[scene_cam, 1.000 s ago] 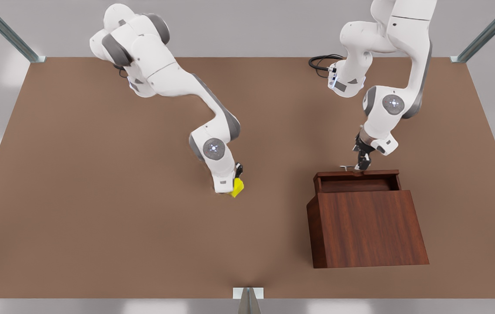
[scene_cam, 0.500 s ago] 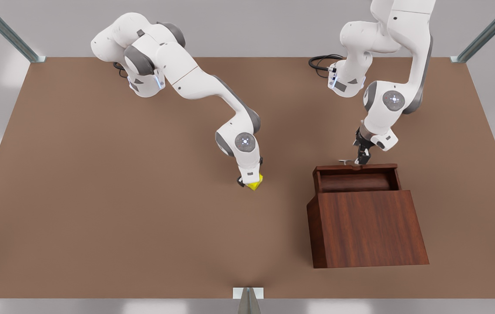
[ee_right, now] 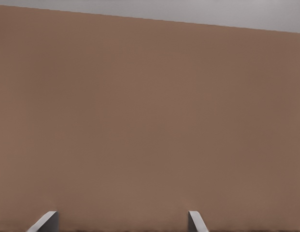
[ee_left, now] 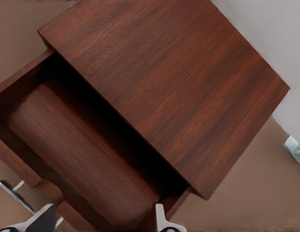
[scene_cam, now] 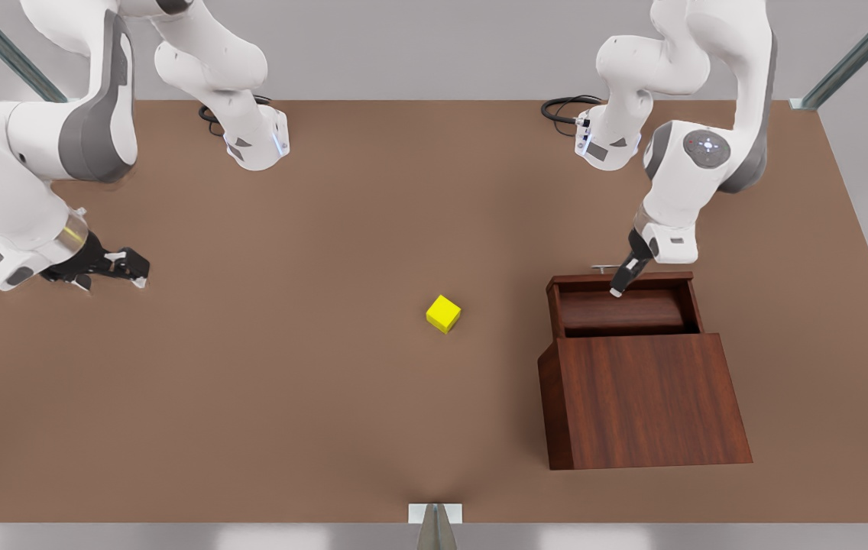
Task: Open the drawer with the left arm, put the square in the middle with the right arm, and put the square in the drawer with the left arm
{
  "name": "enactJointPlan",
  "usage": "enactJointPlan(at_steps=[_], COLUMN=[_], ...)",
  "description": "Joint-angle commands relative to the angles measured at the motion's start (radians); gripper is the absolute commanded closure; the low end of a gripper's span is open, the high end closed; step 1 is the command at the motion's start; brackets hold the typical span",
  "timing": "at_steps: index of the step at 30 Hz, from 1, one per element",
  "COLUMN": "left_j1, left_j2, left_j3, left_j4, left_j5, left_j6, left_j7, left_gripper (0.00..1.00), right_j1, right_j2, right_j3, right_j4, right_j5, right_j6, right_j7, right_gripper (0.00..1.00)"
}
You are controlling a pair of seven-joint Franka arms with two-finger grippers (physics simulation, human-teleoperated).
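Front view shows the square (scene_cam: 443,313) resting alone on the middle (scene_cam: 373,359) of the brown table, apart from both arms and to the front view's left of the wooden box (scene_cam: 644,397), whose drawer (scene_cam: 625,309) is pulled out. Above the drawer's front edge, beside the silver handle (scene_cam: 602,268), hangs the left gripper (scene_cam: 619,289), and the left wrist view shows its fingers (ee_left: 162,221) spread apart with nothing between them. Far off at the front view's left edge, the right gripper (scene_cam: 132,267) hovers over bare tabletop, its fingers (ee_right: 195,221) likewise spread and empty.
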Motion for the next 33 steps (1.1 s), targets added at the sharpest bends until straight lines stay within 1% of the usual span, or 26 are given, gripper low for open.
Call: enactJointPlan(at_steps=[1,2,3,4,6,7,9,12,14,15,16,18,24,33], left_j1=[-0.006,-0.01,-0.017,-0.034,-0.114,-0.157,-0.229,-0.29,-0.303,-0.312,-0.327,-0.359,-0.373,-0.415], left_j2=[0.032,0.089,0.162,0.267,0.425,0.5,0.612,0.696,0.705,0.71,0.719,0.758,0.84,0.885], left_j3=[-0.026,-0.051,-0.084,-0.11,-0.11,-0.11,-0.11,-0.112,-0.113,-0.113,-0.113,-0.117,-0.117,-0.117], left_j4=[0.049,0.137,0.247,0.387,0.605,0.695,0.822,0.858,0.864,0.864,0.862,0.859,0.856,0.849], left_j5=[0.0,0.0,0.0,0.0,0.006,0.003,0.001,0.0,0.001,0.004,0.056,0.058,0.059,0.086], left_j6=[-0.014,-0.057,-0.119,-0.186,-0.284,-0.297,-0.297,-0.212,-0.211,-0.211,-0.212,-0.217,-0.225,-0.229], left_j7=[0.007,0.012,0.013,0.012,0.004,0.006,0.003,0.105,0.373,0.45,0.523,0.627,0.739,0.782], left_gripper=[0.0,0.0,0.0,0.0,0.0,0.0,0.0,0.0,0.0,0.0,0.0,0.0,0.0,0.0], right_j1=[0.043,0.064,0.058,0.057,0.035,0.037,0.023,0.026,0.018,0.018,0.02,0.02,0.001,0.001], right_j2=[-0.003,-0.007,-0.004,0.002,0.0,0.01,0.0,0.037,0.027,0.025,0.022,0.007,0.056,0.051], right_j3=[-0.047,-0.067,-0.067,-0.067,-0.07,-0.067,-0.067,-0.065,-0.067,-0.069,-0.067,-0.067,-0.069,-0.069], right_j4=[0.0,-0.002,-0.005,0.006,0.01,0.041,0.049,0.067,0.086,0.084,0.092,0.082,0.07,0.076], right_j5=[0.0,0.0,0.0,-0.002,0.006,0.002,0.003,0.018,0.035,0.044,0.051,0.049,0.057,0.081], right_j6=[-0.004,-0.007,-0.009,-0.007,-0.047,-0.075,-0.108,-0.084,-0.052,-0.052,-0.052,-0.067,-0.023,-0.024], right_j7=[0.001,0.0,0.0,-0.002,-0.017,-0.015,-0.018,-0.011,-0.008,-0.008,-0.006,-0.006,-0.006,-0.008], right_gripper=[0.0,0.0,0.0,0.0,0.0,0.0,0.0,0.0,0.0,0.0,0.0,0.0,0.0,0.0])
